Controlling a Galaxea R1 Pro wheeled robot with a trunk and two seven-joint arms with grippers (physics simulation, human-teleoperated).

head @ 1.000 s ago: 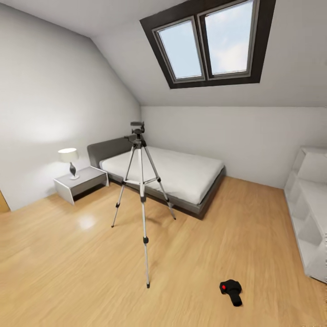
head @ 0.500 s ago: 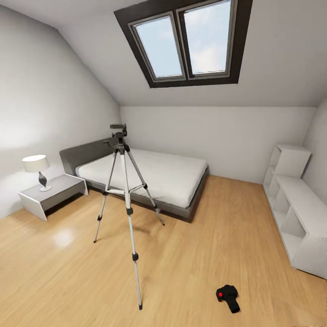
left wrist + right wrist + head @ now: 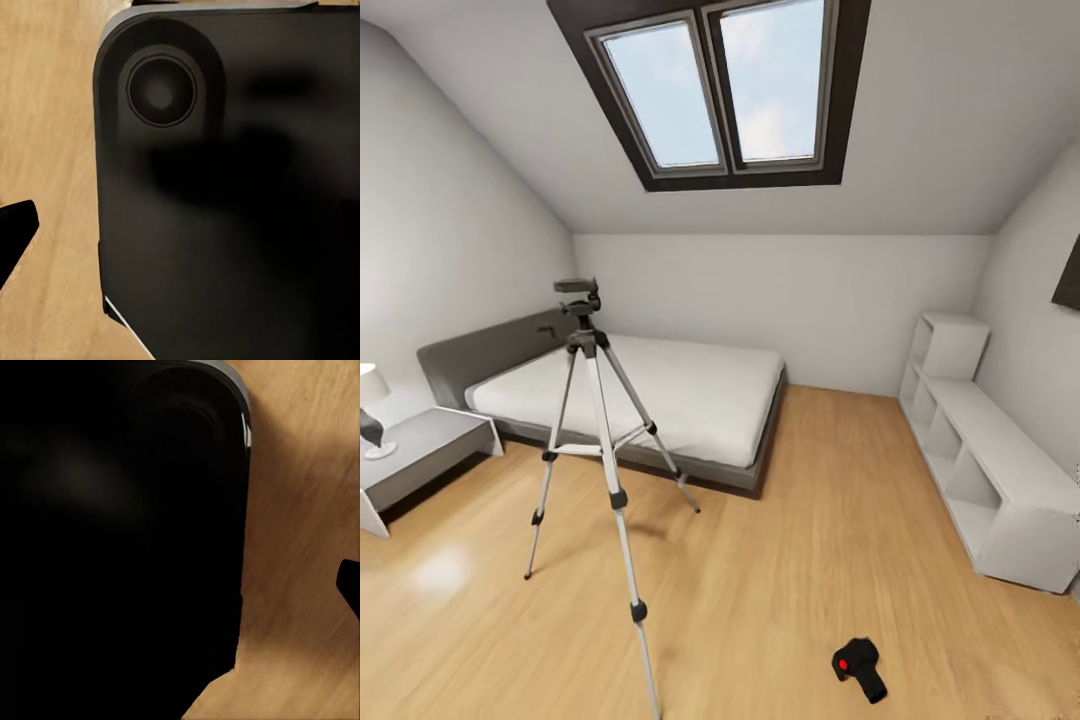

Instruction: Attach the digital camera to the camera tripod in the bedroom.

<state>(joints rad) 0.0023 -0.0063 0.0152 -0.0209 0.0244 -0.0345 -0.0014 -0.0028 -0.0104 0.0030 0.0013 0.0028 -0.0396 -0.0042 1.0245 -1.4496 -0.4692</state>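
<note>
The digital camera (image 3: 858, 667), small and black with a red round button, lies on the wood floor at the lower right of the head view. The camera tripod (image 3: 595, 420) stands upright to its left on three thin silver legs. Its black head (image 3: 577, 298) is bare, and it stands in front of the bed. In the left wrist view a dark pointed tip (image 3: 15, 236) shows at the frame's edge over the floor. The right wrist view shows a similar dark tip (image 3: 349, 585). Neither view shows how the jaws stand.
A low grey bed (image 3: 660, 390) stands against the far wall. A grey nightstand (image 3: 420, 455) with a lamp (image 3: 370, 400) is at the left and a white shelf unit (image 3: 980, 460) along the right wall. My black rounded base (image 3: 240, 210) looms over the floor in both wrist views.
The whole head view has swung to the right, so tripod, bed and nightstand sit further left in the picture. The camera and tripod themselves have not moved.
</note>
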